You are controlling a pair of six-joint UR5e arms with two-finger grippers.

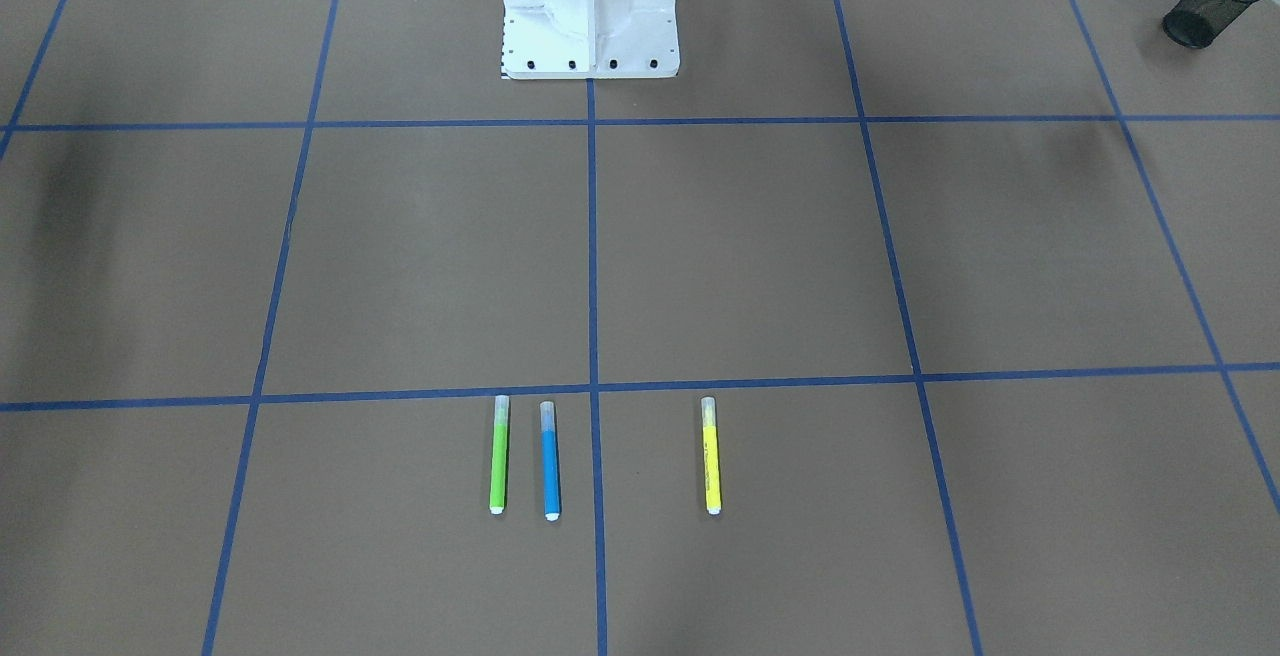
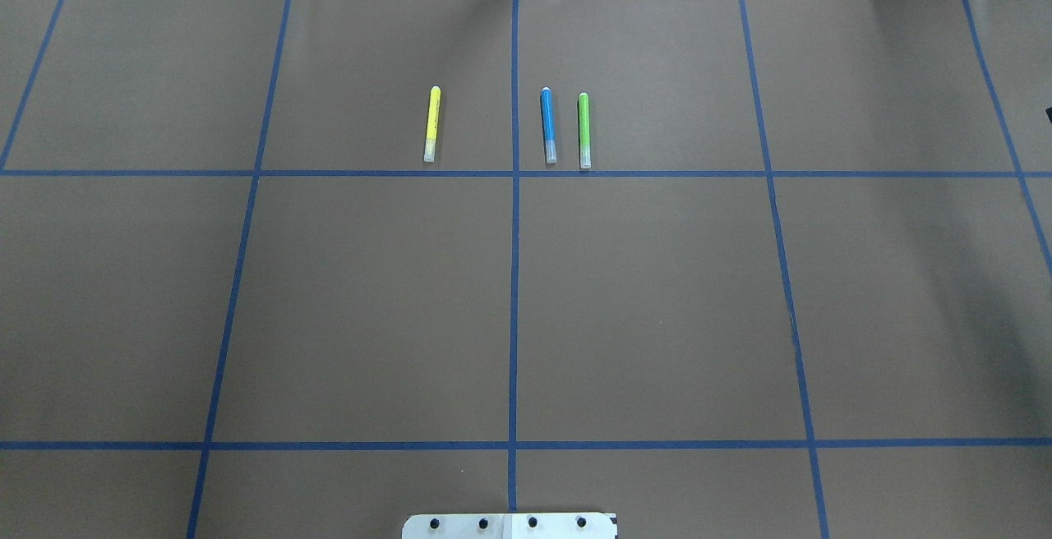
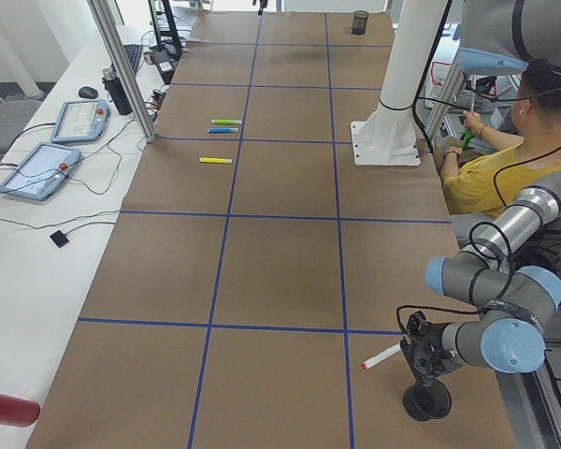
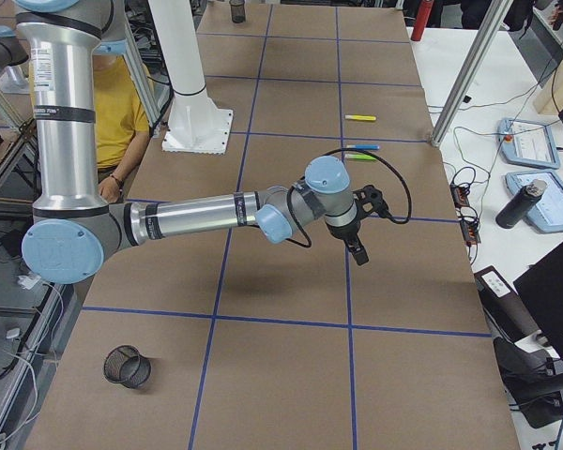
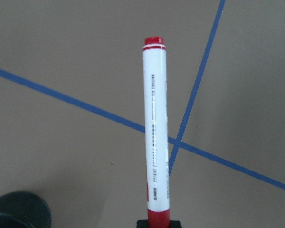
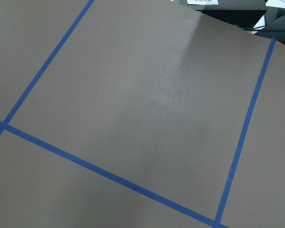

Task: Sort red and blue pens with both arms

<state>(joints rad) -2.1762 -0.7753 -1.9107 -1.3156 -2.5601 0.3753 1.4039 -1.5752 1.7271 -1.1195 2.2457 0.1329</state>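
The red pen (image 5: 156, 137), white-barrelled with red ends, sticks out forward from my left gripper (image 5: 159, 223), which is shut on its red cap end. In the exterior left view the left gripper (image 3: 415, 350) holds the red pen (image 3: 381, 356) roughly level just above a black mesh cup (image 3: 427, 400) near the robot's edge of the table. The blue pen (image 2: 548, 124) lies on the far middle of the table, next to a green marker (image 2: 584, 130). My right gripper (image 4: 357, 251) hangs over the table's right half, some way short of the pens; it is open.
A yellow marker (image 2: 431, 124) lies left of the blue pen across the centre tape line. A second black mesh cup (image 4: 127, 366) stands near the robot's edge on the right end. The white robot base (image 1: 590, 11) is at the middle. A person sits behind the base.
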